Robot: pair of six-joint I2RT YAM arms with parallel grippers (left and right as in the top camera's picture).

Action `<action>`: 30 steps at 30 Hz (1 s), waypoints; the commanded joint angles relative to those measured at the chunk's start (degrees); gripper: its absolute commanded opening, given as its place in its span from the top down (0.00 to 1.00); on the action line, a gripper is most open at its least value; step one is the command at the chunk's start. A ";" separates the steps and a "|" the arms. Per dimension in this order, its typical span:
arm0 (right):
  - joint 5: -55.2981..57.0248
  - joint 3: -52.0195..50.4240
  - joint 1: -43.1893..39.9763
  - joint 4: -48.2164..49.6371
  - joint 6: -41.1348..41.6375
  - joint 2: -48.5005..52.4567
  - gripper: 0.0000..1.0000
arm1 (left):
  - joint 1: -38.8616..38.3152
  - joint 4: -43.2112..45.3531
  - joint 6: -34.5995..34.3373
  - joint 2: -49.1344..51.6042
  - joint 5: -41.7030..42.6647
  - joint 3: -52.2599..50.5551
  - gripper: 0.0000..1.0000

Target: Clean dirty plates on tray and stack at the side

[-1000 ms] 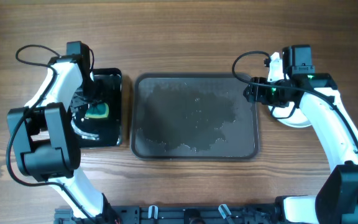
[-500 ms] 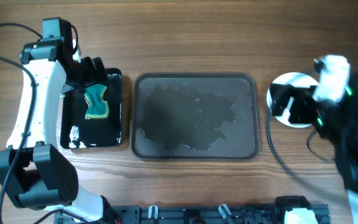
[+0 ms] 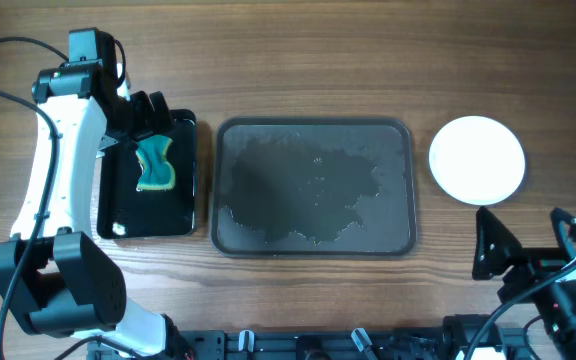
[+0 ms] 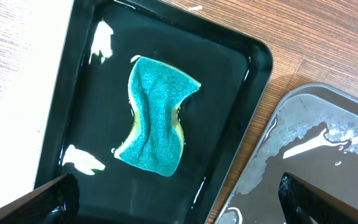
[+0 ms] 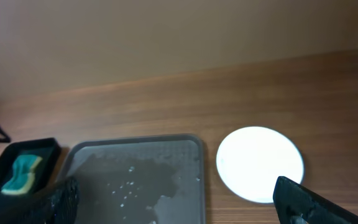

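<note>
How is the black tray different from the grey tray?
The black tray is shiny black; the grey tray is dull grey. The black tray is smaller and narrower; the grey tray is bigger and wider. The black tray holds a teal sponge; the grey tray has nothing lying in it. Both are rectangles with rounded corners, both are wet inside, and they sit side by side.

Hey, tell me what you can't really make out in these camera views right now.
Plate: one or a stack cannot be told; overhead looks straight down, right wrist view is soft.
Black tray: its upper left part is hidden under the left arm, overhead.
Right arm: mostly cut off by the overhead's bottom right corner.
Grey tray: left wrist shows only a corner; the frame edge cuts the rest.
</note>
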 commanded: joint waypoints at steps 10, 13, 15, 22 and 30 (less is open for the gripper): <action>-3.85 -56.63 -0.33 54.16 -4.44 -27.76 0.00 | -0.13 0.04 -0.72 0.33 0.68 0.26 0.00; -4.15 -67.82 -0.31 64.48 -3.28 -30.18 0.00 | -0.13 0.04 -0.72 0.33 0.68 0.26 0.00; -4.15 -71.91 -0.35 68.19 -2.64 -30.14 0.00 | -0.13 0.04 -0.72 0.33 0.68 0.26 0.00; -3.61 -74.07 -0.35 64.89 -1.29 -30.12 0.00 | -0.13 0.04 -0.72 0.33 0.68 0.26 0.00; -3.54 -74.07 -0.35 65.18 -1.51 -29.00 0.00 | -0.13 0.04 -0.72 0.33 0.68 0.26 0.00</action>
